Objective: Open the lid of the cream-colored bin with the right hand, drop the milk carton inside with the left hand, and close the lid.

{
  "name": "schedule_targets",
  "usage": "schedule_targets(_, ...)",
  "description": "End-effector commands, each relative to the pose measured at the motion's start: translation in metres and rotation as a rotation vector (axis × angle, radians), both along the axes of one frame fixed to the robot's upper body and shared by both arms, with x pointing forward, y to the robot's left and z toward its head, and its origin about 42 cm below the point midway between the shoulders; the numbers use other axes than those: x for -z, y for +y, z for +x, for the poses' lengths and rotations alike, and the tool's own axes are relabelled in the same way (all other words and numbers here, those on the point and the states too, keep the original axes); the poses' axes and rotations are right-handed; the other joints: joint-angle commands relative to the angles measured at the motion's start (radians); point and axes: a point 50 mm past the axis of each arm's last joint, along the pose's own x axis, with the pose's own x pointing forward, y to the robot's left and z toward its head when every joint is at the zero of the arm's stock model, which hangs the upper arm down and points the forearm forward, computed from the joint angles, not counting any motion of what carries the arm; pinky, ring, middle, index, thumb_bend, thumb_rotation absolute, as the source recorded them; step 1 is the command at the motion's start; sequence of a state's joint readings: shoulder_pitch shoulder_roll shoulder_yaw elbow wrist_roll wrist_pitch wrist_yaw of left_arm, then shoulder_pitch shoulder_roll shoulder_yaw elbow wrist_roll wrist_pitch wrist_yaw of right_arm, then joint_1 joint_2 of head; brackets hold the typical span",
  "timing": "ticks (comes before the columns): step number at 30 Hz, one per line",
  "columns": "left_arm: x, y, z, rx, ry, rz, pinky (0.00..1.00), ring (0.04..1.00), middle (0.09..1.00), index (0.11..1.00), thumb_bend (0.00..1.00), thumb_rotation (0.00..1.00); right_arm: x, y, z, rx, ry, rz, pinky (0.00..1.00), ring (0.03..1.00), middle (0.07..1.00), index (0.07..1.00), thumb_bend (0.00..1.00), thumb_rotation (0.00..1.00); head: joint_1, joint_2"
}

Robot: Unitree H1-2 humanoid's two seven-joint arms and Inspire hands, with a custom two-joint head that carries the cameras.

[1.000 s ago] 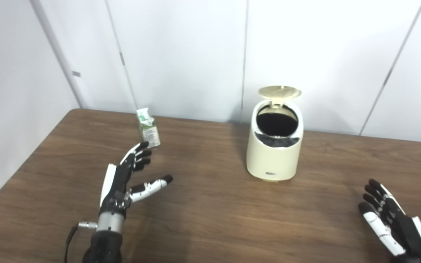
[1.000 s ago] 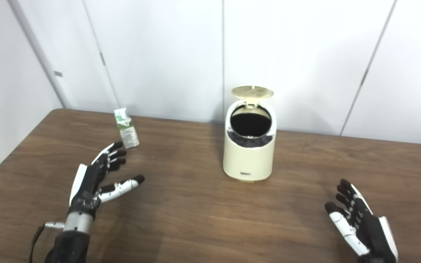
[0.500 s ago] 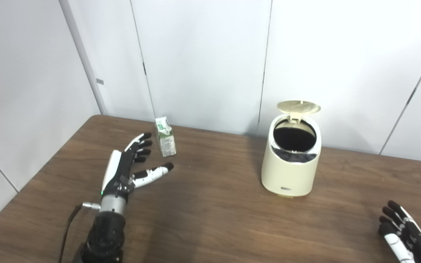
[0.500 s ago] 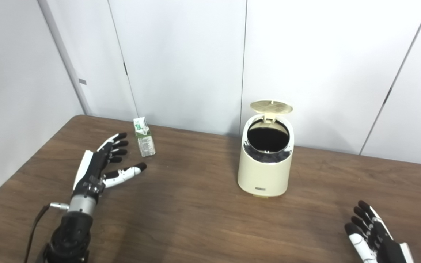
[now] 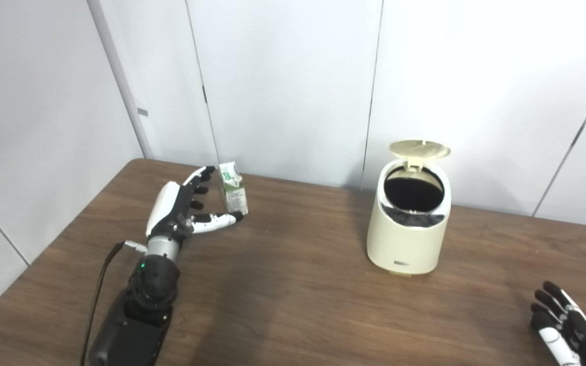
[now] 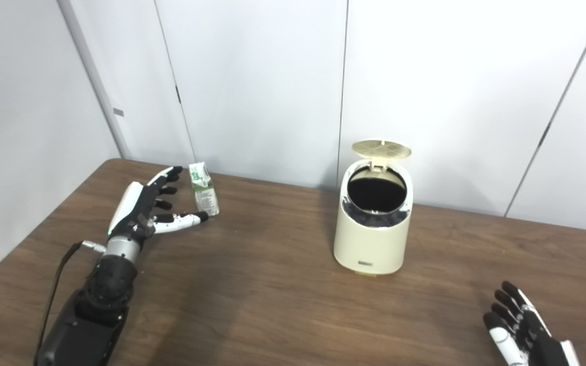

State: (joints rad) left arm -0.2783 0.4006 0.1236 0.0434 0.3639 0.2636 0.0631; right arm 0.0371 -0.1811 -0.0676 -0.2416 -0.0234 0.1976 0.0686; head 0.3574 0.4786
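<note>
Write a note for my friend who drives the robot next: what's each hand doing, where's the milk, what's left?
Left hand: open, fingers spread beside the milk carton, not gripping it.
Right hand: open, empty, low at the near right of the table.
Carton: upright, far left, near the wall.
Bin: lid already up.
Left: grasp the carton, drop it in, close the lid.
</note>
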Motion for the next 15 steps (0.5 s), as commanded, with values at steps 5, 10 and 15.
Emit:
schedule_targets(5,-0.038,0.014,0.031,-0.011,-0.069,0.074,0.68,0.829,0.916,0.936,0.82,0.18,-0.013,0.006,0.001,-0.001,-0.04,-0.008,0.82,0.869,0.893,0.9,0.5,0.67,-0.002,0.0)
schedule_targets(10,-0.044,0.017,0.044,-0.025,-0.026,0.083,0.71,0.837,0.933,0.953,0.82,0.17,-0.014,0.007,0.0,-0.002,-0.043,-0.006,0.81,0.871,0.893,0.898,0.5,0.67,-0.005,0.002)
schedule_targets(15,-0.048,0.019,0.052,-0.021,-0.012,0.081,0.65,0.8,0.928,0.961,0.85,0.17,-0.014,0.008,0.0,0.0,-0.047,-0.007,0.79,0.86,0.886,0.89,0.51,0.67,-0.007,0.002)
